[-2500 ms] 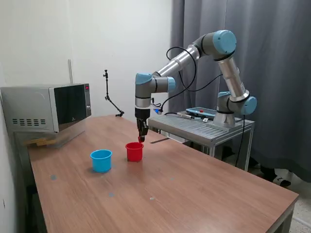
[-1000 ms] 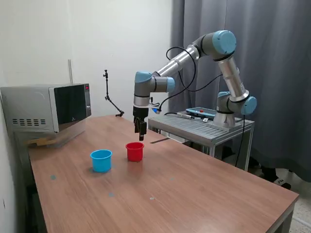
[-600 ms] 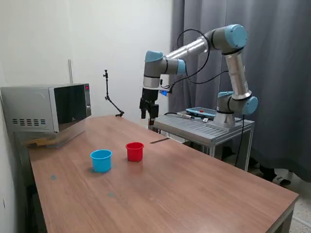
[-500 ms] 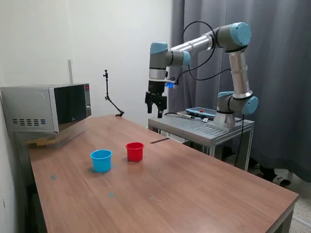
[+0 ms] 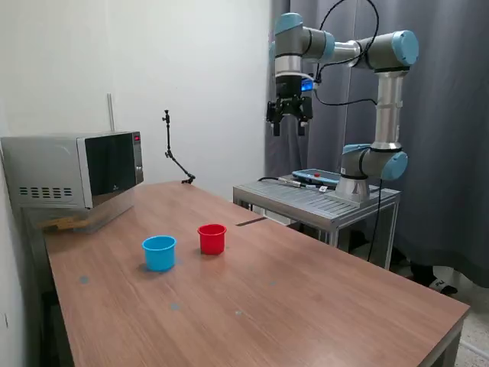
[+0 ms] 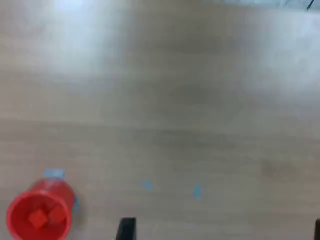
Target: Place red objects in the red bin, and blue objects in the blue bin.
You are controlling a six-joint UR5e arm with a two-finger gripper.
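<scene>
The red bin (image 5: pixel 212 238), a small red cup, stands on the wooden table (image 5: pixel 306 306) beside the blue bin (image 5: pixel 159 252), a light blue cup toward the exterior view's left. The blurred wrist view looks down on the red bin (image 6: pixel 39 216), and two red objects (image 6: pixel 47 217) lie inside it. My gripper (image 5: pixel 289 127) hangs high over the wooden table, far above and to the exterior view's right of both cups, open and holding nothing. In the wrist view only the gripper's (image 6: pixel 222 233) dark fingertips (image 6: pixel 126 229) show. No blue objects are in view.
A microwave (image 5: pixel 72 172) sits at the table's far end on the exterior view's left. A metal stand (image 5: pixel 317 200) carries the arm's base and a blue tray (image 5: pixel 317 177). A thin black tripod arm (image 5: pixel 174 157) stands by the wall. A grey curtain (image 5: pixel 443 138) hangs behind.
My gripper has left its spot just over the red bin, risen and swung to the exterior view's right, ending high above the wooden table. Neither cup has moved.
</scene>
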